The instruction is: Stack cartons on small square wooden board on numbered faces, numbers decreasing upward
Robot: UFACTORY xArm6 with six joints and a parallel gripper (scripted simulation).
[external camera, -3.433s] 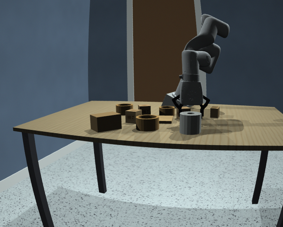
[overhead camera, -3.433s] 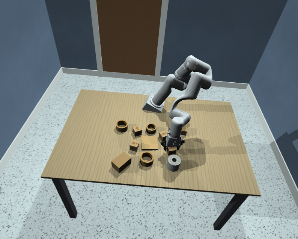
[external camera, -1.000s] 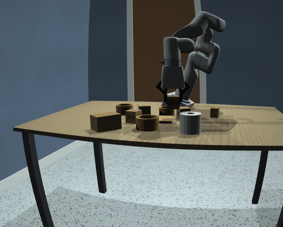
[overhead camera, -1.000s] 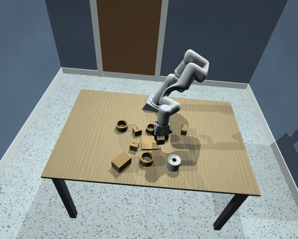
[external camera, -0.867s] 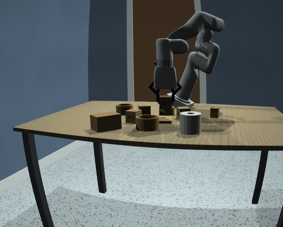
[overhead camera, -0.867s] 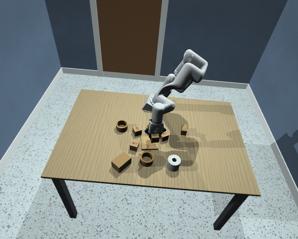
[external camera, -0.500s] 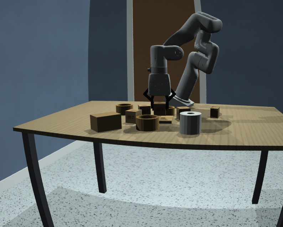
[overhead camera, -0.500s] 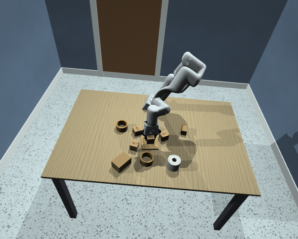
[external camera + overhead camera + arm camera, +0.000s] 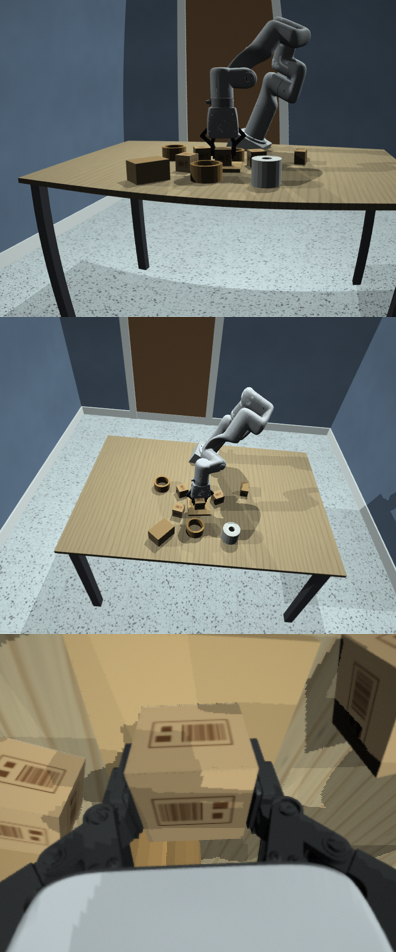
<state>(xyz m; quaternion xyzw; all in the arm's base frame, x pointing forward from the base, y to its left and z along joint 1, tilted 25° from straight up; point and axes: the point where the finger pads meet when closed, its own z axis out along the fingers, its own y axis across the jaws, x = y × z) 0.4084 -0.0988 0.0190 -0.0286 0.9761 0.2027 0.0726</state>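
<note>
On the wooden table [image 9: 105, 528], going from left to right in the top view, a brown ring [image 9: 161, 483] stood farthest left, with a larger plain brown box [image 9: 160, 531] nearer the front edge. Next came two cartons, one [image 9: 181, 490] toward the back and one [image 9: 178, 509] just off the left edge of the small square wooden board [image 9: 198, 511]. A second brown ring [image 9: 195, 527] lay in front of the board.

Over the board, the gripper [image 9: 192, 784] was clenched on the held carton [image 9: 192, 779], its dark fingers pressed flat against the carton's left and right sides. Being a cube, the carton had no long axis; it sat level and square between the fingers, with one barcode label facing up and another on the side toward the wrist camera. In the exterior view the held carton [image 9: 223, 155] was low at the board [image 9: 231, 169]; whether it touched the board could not be told. The arm's last link stood upright above it.

Further right stood another carton [image 9: 218, 497] just beside the board, then a grey cylinder [image 9: 231, 533] near the front, and the last carton [image 9: 244, 489] well apart on the right.
</note>
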